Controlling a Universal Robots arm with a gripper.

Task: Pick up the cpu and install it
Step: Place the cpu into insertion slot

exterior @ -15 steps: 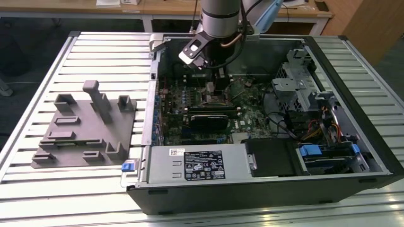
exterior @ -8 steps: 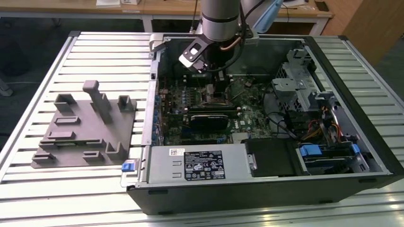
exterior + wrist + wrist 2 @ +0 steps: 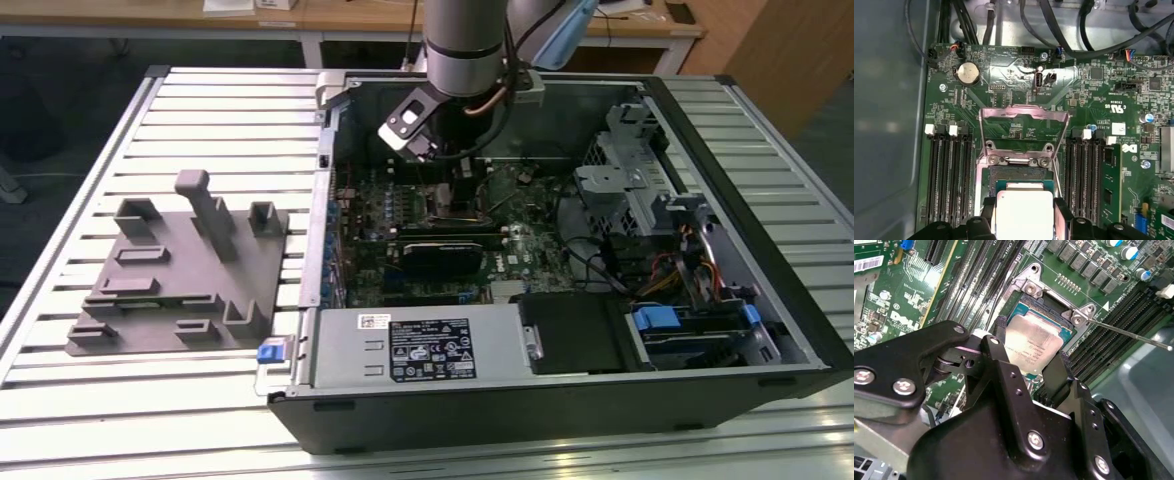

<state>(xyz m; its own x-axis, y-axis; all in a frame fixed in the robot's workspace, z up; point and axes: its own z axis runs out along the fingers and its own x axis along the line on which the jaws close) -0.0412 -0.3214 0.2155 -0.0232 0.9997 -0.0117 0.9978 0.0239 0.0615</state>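
While the black two-fingered gripper [image 3: 1029, 360] clamps the flat square silvery-topped cpu [image 3: 1033, 346] at the open socket: risks, counts.

Exterior view: one grey robot arm [image 3: 463, 45] reaches into one open black computer case [image 3: 534, 420], with the gripper [image 3: 461, 208] low over the green motherboard [image 3: 534, 245]. One grey moulded fixture plate [image 3: 174, 270] lies well apart, outside the case. Second wrist view: one cpu, pinched by opposite edges between two black fingers [image 3: 1055, 377], sits directly over one square metal-framed socket [image 3: 1040, 304]. Seated or hovering, cannot tell. One thin steel lever rod [image 3: 1129, 335] runs near one finger, and I judge it a snag risk. First wrist view: cpu [image 3: 1024, 212], one hinged load plate [image 3: 1024, 111] standing open beyond the fingertips, two frame screws [image 3: 991, 160], one silver coin cell [image 3: 968, 73]. Judged risk: a tilted or offset cpu, let go so, bends socket contacts.
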